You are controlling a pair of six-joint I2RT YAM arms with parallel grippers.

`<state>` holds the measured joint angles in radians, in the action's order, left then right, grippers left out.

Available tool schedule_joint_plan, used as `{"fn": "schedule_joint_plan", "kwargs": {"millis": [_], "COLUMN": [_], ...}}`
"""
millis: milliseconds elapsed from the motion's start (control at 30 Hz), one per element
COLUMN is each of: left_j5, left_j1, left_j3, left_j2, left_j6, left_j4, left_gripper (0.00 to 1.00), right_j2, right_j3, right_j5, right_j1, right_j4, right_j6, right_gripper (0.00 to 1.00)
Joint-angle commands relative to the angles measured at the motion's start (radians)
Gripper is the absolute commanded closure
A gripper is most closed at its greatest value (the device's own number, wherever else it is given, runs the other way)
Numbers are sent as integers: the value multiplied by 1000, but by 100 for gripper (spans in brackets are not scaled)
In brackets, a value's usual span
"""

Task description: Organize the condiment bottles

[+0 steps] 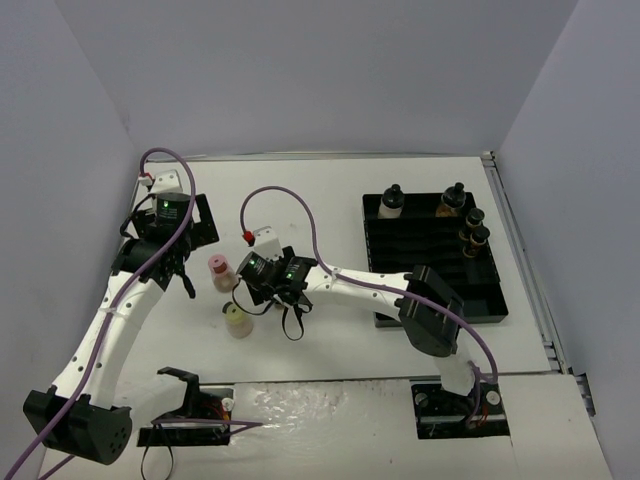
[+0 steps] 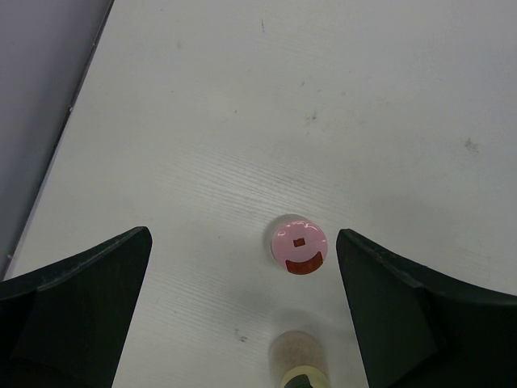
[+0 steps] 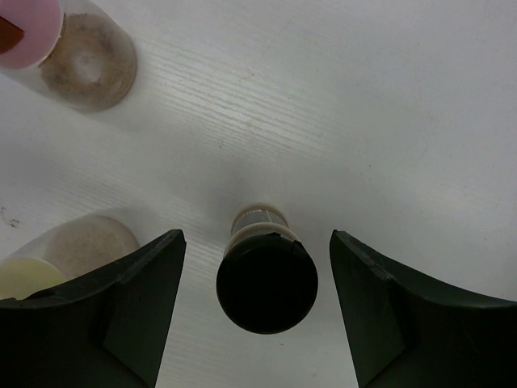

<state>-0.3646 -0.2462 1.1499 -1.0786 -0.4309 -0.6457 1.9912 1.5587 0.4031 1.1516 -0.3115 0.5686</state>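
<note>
The left jaws stand wide and empty above the pink-capped jar (image 2: 299, 246), which sits on the surface (image 1: 330, 195) with the pale-yellow-capped jar (image 1: 238, 320) just beside it. The right jaws are also wide, straddling a black-capped jar (image 3: 266, 279) without touching it. Further right, the black slotted tray (image 1: 420, 262) holds four black-capped jars (image 1: 452, 198) along its far and right sides. By my reading, four of seven are stowed and three remain, one about to be gripped. The surface is white, faintly grained and lightly scuffed; plain grey walls (image 1: 300, 70) close it on three sides
</note>
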Motion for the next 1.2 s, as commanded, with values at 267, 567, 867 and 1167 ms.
{"fn": "schedule_joint_plan", "kwargs": {"millis": [267,567,867,1167], "left_j5": [-16,-18,-20,-13], "left_j1": [8,8,8,8], "left_j3": [29,24,22,24], "left_j2": [9,12,14,14], "left_j6": [-5,-4,-5,-5], "left_j4": [50,50,49,49], "left_gripper": [3,3,3,3], "right_j2": [-19,14,-25,-239], "right_j3": [-48,-37,-23,-140], "right_j5": [42,72,141,267], "right_j1": [9,12,11,-193], "right_j4": [9,40,58,55], "right_j6": [60,36,26,29], "right_gripper": [43,80,100,100]}}
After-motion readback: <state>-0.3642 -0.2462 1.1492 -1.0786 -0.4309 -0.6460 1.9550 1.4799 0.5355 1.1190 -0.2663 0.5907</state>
